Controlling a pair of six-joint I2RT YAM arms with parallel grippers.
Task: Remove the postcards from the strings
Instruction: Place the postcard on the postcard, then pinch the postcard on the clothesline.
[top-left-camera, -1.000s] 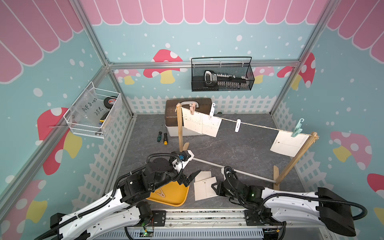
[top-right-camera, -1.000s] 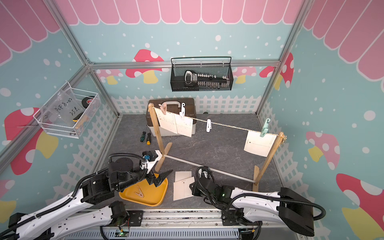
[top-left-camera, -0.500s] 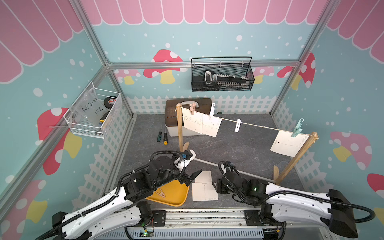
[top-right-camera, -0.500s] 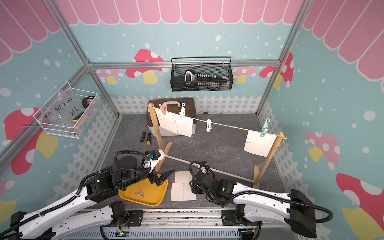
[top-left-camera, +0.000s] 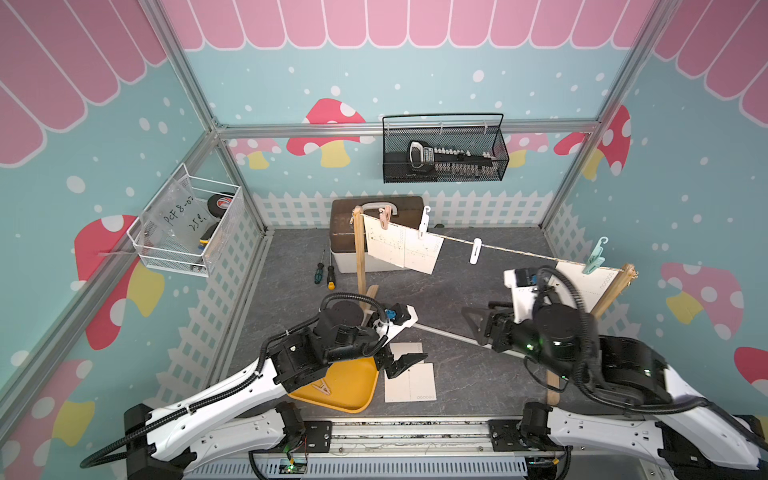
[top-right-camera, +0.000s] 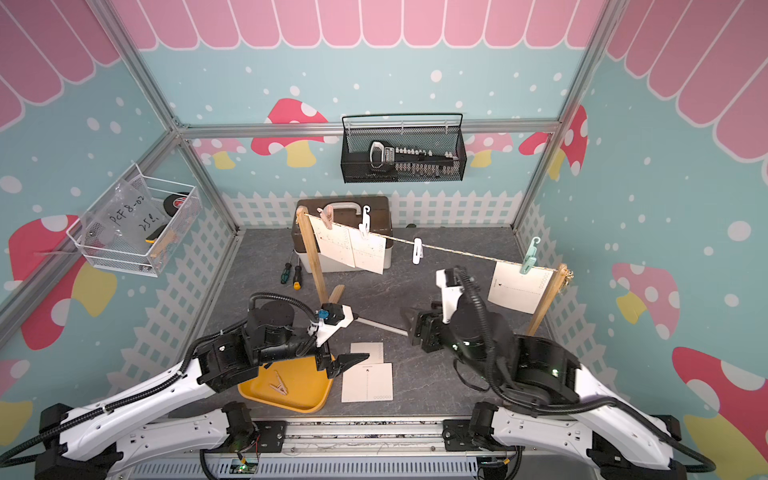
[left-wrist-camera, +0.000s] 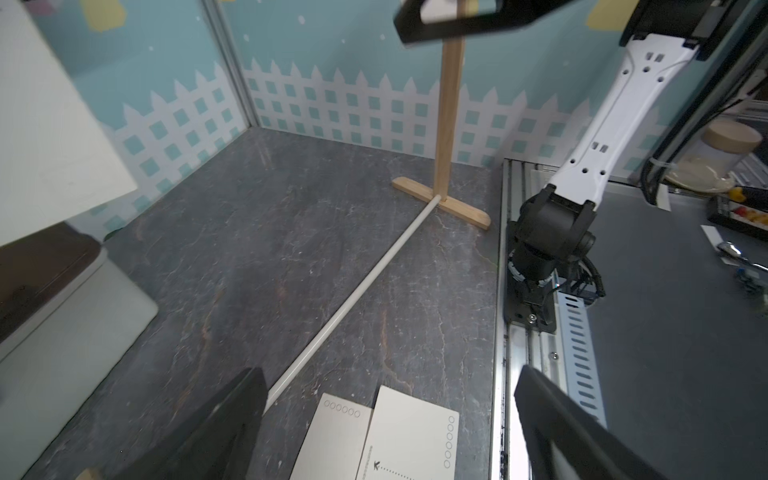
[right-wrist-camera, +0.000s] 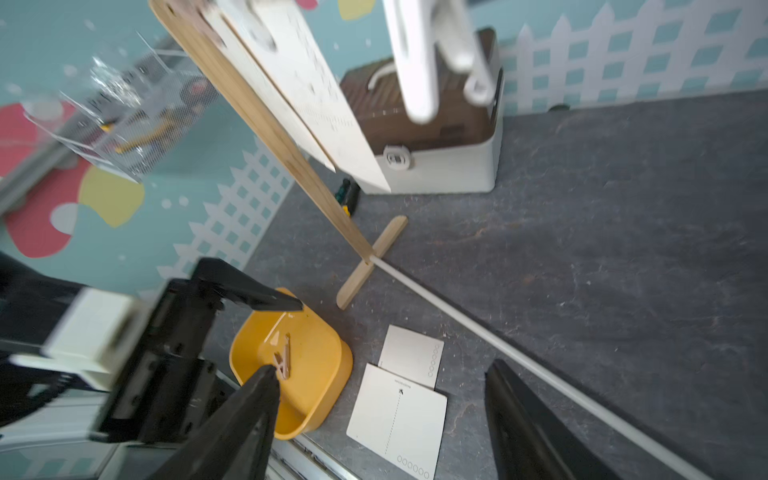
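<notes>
Yellow tray (top-left-camera: 349, 392): holds one tan peg (top-right-camera: 278, 388); it sits on the floor by the front rail.
Black mesh basket (top-left-camera: 457, 178): on the back wall, with a dark tool inside.
White wire basket (top-left-camera: 174, 259): on the left wall, holding a handwritten plastic bag and a roll of tape.
Postcards down: two postcards (top-left-camera: 409, 382) lie flat and overlapped just beside the tray, short of the white rod (top-left-camera: 440, 333).
Postcards up: two hang pegged by the far-left post (top-left-camera: 359, 253), one (top-right-camera: 517, 289) by the near-right post.
Since a second ago: the right arm has risen off the floor cards and drawn back toward the right post; the front card, then askew, now lies square.
Left gripper (top-left-camera: 401, 363): spread wide and empty, over the floor cards' tray-side edge.
Right gripper (top-left-camera: 471, 326): fingers apart, nothing between them, raised in the air.
Direction: the front floor card's dotted line runs away from the rail, arrow at the far end, circles along the near edge. The string (top-left-camera: 519, 251) runs diagonally from the far-left post to the near-right post, and the hanging cards lie along it.
</notes>
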